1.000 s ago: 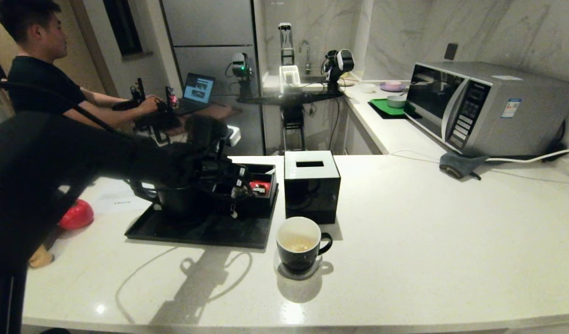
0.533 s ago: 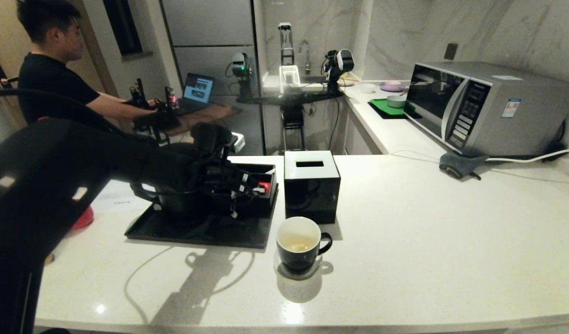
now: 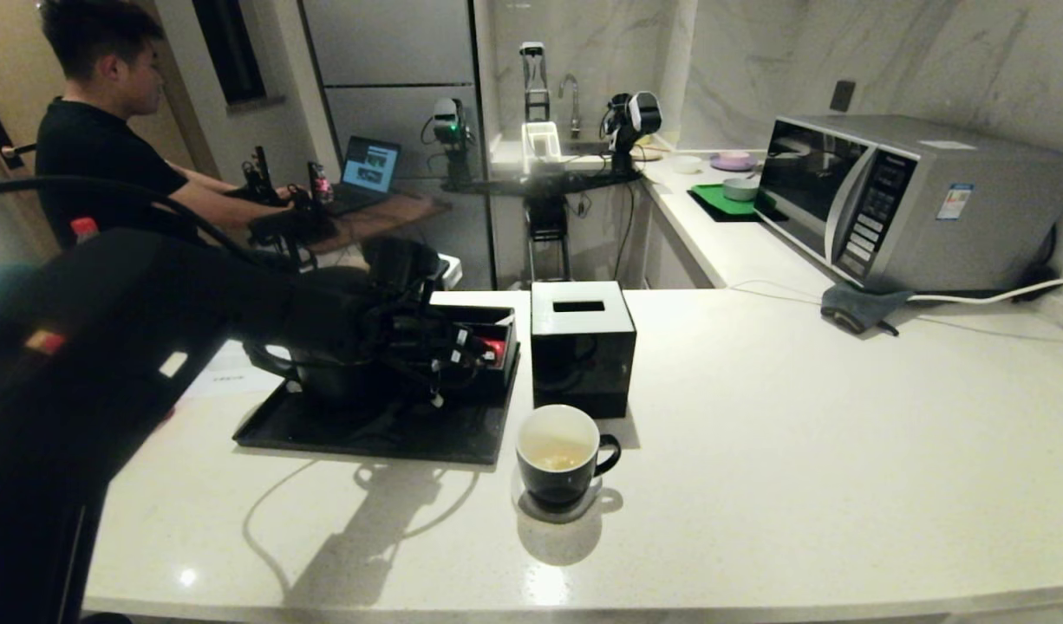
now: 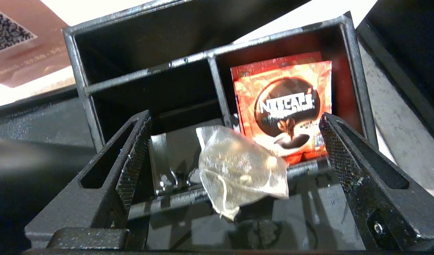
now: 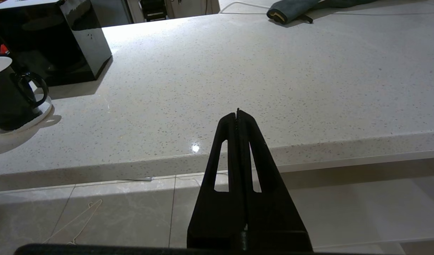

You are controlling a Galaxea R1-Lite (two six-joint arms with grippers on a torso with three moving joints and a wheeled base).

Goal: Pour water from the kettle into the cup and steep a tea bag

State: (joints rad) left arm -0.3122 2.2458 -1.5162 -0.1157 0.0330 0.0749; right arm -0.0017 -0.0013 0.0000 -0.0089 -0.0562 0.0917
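The white counter (image 3: 757,416) carries a black tray (image 3: 323,433), on which the kettle (image 3: 323,373) is set beside a divided box (image 4: 210,56); the cup (image 3: 559,458) stands just off the tray, pale water (image 3: 556,459) seen inside. The left gripper (image 4: 234,156) is spread wide around the tea bag (image 4: 238,170), gripping nothing, a red packet (image 4: 284,102) lying in 1 compartment behind; the right gripper (image 5: 238,115) is held closed and empty past the counter's edge.

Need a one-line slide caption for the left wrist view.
Left gripper open, fingers either side of the tea bag at the black organizer, red Nescafe packet in the compartment behind.
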